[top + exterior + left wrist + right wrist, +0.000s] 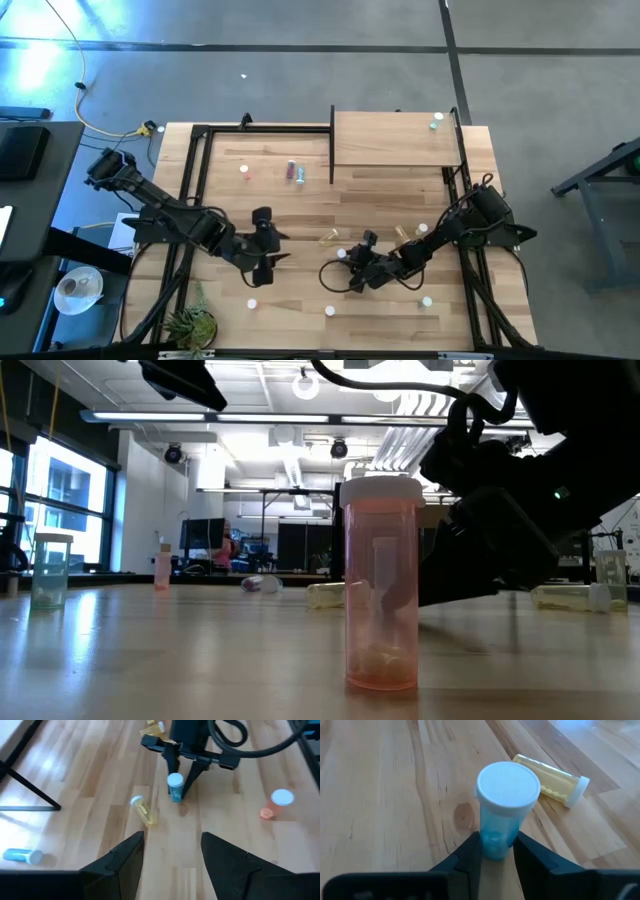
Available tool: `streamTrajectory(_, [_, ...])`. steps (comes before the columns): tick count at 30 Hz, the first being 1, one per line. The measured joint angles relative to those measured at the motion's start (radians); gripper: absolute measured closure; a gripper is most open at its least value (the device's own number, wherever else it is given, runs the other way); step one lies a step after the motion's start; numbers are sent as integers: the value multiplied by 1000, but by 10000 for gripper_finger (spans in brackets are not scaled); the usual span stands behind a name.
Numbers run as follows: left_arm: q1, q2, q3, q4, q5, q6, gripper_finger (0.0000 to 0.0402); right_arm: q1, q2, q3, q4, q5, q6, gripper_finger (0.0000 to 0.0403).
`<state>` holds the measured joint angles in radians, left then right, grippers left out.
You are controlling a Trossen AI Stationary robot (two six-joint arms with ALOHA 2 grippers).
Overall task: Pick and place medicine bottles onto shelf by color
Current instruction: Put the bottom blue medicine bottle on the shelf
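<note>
My right gripper (496, 851) is pinching the blue bottle (502, 815) low on its body, upright on the tabletop (380, 795) beside a lying yellow bottle (550, 777). Judging it light, rigid, slick plastic; gripping mid-body would be steadier. My left gripper (170, 857) is hanging open nearby.

No text, label, brand, number or sign can be read in any view. The medicine bottles (506, 810) show plain white caps and bare coloured bodies, and the desk (300, 215) and the shelf (390, 140) carry no markings.
</note>
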<state>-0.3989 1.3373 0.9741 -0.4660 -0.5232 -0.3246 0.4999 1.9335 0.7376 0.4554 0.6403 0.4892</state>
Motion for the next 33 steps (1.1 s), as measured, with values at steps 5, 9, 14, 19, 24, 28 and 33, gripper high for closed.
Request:
streamTrajectory(5, [50,0,0,0,43,57,215,0,0,0,17,0,0,325])
streamTrajectory(9, [96,0,0,0,108,107,215,-2,0,0,49,-6,0,323])
streamTrajectory(14, [158,0,0,0,226,145,215,-12,-1,0,112,-39,0,323])
streamTrajectory(19, [208,0,0,0,283,159,212,-40,-27,0,171,-103,0,324])
streamTrajectory(24, [249,0,0,0,289,210,185,-85,-64,18,172,-164,-32,324])
streamTrajectory(28, [288,0,0,16,291,249,163,-141,-77,55,163,-235,-91,324])
streamTrajectory(33, [345,0,0,56,375,303,158,-211,-77,119,75,-286,-151,324])
